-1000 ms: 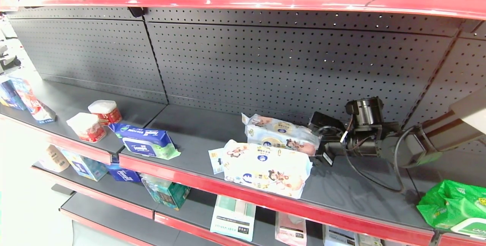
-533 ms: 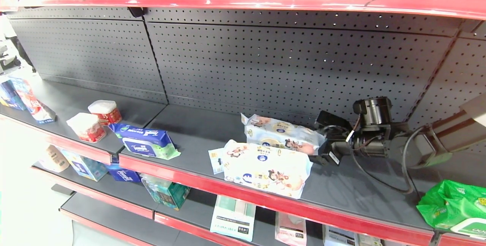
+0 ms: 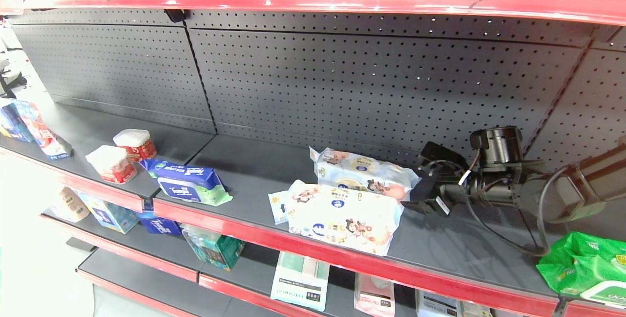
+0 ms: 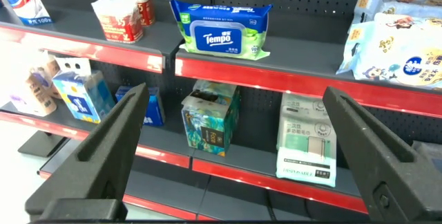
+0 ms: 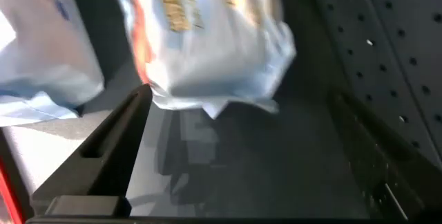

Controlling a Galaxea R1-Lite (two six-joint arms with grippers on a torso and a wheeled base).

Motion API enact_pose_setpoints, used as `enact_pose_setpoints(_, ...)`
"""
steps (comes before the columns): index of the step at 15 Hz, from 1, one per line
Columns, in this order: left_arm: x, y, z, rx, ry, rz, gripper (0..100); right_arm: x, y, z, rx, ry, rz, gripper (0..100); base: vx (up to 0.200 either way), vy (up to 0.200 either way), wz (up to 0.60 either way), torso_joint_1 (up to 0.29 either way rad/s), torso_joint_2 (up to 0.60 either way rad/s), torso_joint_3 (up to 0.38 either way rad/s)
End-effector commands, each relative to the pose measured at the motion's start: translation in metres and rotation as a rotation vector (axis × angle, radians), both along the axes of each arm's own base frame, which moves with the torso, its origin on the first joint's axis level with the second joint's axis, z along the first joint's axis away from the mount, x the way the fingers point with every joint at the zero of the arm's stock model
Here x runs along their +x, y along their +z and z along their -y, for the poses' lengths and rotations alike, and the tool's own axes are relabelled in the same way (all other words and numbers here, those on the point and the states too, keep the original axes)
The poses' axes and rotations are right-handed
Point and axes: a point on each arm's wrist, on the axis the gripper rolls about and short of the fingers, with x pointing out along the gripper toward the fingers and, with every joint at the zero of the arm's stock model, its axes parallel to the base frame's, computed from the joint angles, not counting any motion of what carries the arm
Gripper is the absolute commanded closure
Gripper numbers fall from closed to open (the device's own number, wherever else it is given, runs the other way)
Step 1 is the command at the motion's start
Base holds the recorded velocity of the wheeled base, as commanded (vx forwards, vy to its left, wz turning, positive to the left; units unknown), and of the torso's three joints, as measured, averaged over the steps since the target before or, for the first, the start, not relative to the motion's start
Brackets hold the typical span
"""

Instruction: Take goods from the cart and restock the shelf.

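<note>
In the head view, right of centre, the right gripper [image 3: 421, 198] stands just beside the right end of the rear wipes pack [image 3: 364, 172]. Its jaws are spread wide and hold nothing. In the right wrist view the pack's crimped end [image 5: 207, 44] lies just ahead of the 2 fingers, and I cannot tell if a fingertip touches it.

This pack lies flat on the shelf [image 3: 244, 165], with its long axis running left to right in the frame, so its short end faces the gripper. The front wipes pack [image 3: 342, 216] lies at the centre of the frame, close before the rear one, and reaches the red lip [image 3: 220, 224].

The left gripper [image 4: 235, 96] is also wide open and empty, and it faces the lower shelves. The right arm is therefore the nearer one.

The board is smooth dark grey metal, with a pegboard wall [image 3: 342, 77] behind. Bare board lies between the 2 packs and the blue wipes pack [image 3: 188, 180] at the left, beyond which stand 2 tubs [image 3: 124, 153]. A green pack [image 3: 582, 263] lies in the lower right corner.

I judge the rear pack already placed. A pull-back toward the right, along the pack's axis, would best avoid dragging the slippery film.
</note>
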Motion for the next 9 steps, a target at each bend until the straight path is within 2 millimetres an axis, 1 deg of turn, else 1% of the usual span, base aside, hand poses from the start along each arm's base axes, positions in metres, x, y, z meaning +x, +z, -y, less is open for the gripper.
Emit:
enact_pose_setpoints(1, 0.0001, 0.0000, 0.0000, 0.000, 0.000, -0.001, 0, -0.0001, 0.0057, 0.0007, 0.006, -0.005, 0.017, 0, 0.000, 0.000, 0.00, 0.000, 0.00, 0.000)
enact_pose_setpoints(4, 0.0001, 0.0000, 0.0000, 0.000, 0.000, -0.001, 0, 0.0036, 0.0118, -0.0016, 0.032, -0.015, 0.033, 0, 0.000, 0.000, 0.00, 0.000, 0.00, 0.000)
enact_pose_setpoints(9, 0.0001, 0.0000, 0.0000, 0.000, 0.000, -0.001, 0, 0.0043, 0.0113, 0.0010, 0.034, -0.026, 0.029, 0, 0.000, 0.000, 0.00, 0.000, 0.00, 0.000)
